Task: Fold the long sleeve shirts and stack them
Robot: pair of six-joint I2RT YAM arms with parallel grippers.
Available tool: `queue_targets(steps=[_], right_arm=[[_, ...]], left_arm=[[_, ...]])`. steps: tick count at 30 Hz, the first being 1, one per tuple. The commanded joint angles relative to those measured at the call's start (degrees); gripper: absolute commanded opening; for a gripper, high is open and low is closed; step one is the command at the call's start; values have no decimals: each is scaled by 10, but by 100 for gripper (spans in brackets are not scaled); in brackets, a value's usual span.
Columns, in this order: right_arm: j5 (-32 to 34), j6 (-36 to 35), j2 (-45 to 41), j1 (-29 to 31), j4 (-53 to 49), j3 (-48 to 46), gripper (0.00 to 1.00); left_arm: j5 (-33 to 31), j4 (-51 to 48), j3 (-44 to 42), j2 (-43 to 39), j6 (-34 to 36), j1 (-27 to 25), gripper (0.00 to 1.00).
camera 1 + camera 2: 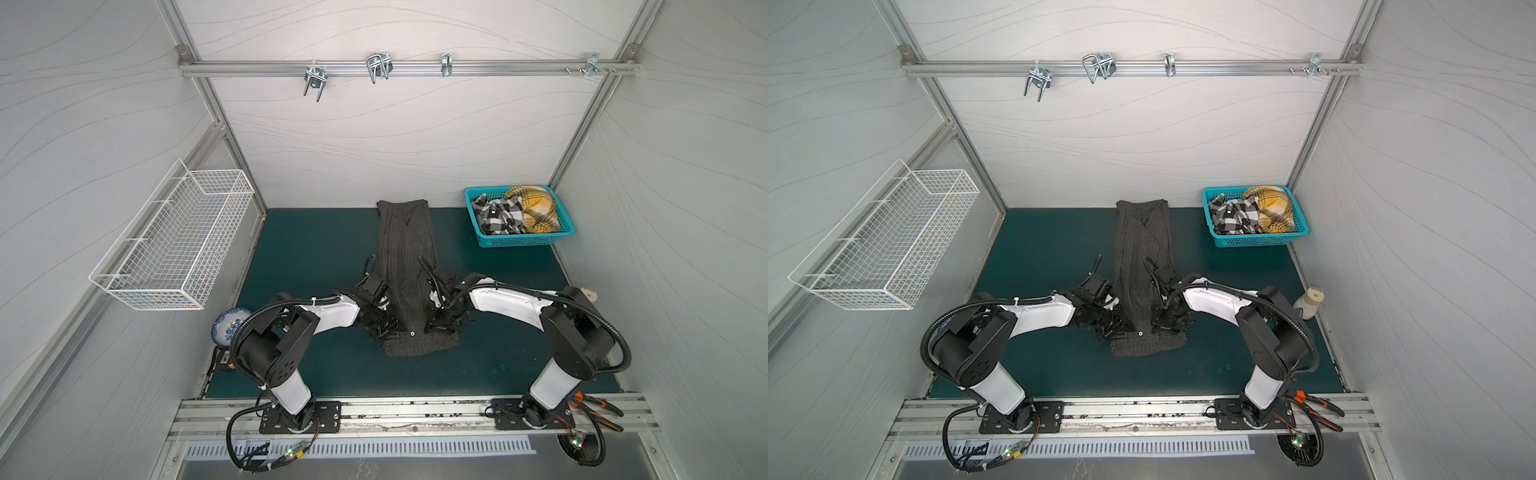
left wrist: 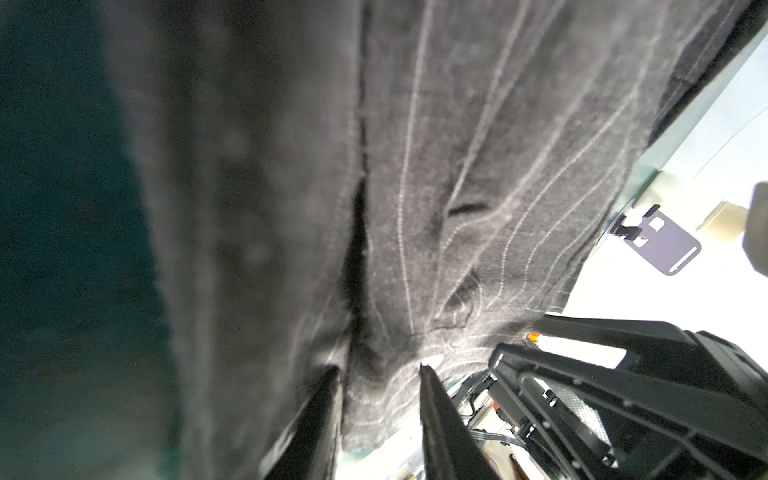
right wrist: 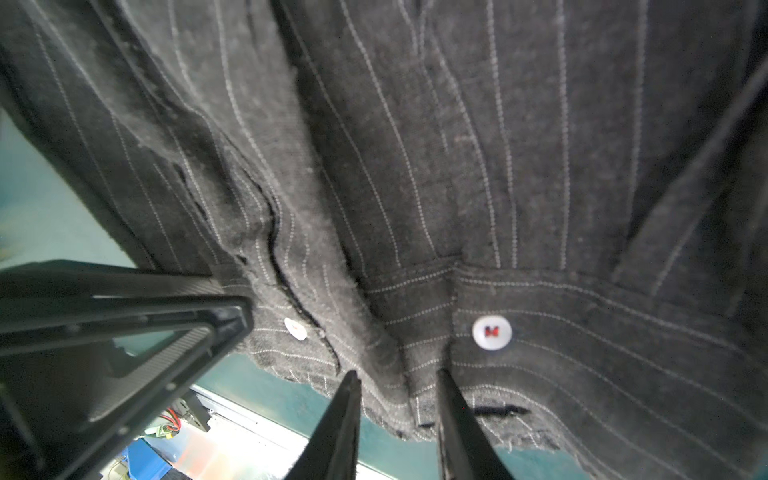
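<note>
Though pale-walled, teal mat (image 1: 311, 257) under shirt (image 1: 405, 249)

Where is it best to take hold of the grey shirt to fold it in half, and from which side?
Probably the two near corners of the shirt, pinched from its left and right long sides together. It lies flat as a narrow strip running front to back, so both corners should then lift evenly.

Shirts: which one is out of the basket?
The charcoal pinstriped shirt, spread on the green mat; the black-and-white checked shirt and yellow plaid shirt lie bunched in the teal basket.
</note>
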Motion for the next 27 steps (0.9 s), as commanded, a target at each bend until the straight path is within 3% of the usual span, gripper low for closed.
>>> queue_targets(steps=[1,6,13,19,27], right_arm=[[8,12,1,3,-8,3,31],[9,12,1,3,-16,8,31],[-13,18,8,6,2,5,24],[-23,34,-1,16,-3,10,1],[-30,74,-46,25,-18,-9,0]], left_arm=[[-6,13,6,7,-8,-3,25],[4,17,4,3,-2,-4,0],[3,-3,4,-5,19,-4,0],[-3,-43,12,-35,36,-4,0],[-32,-132,14,-90,88,-4,0]])
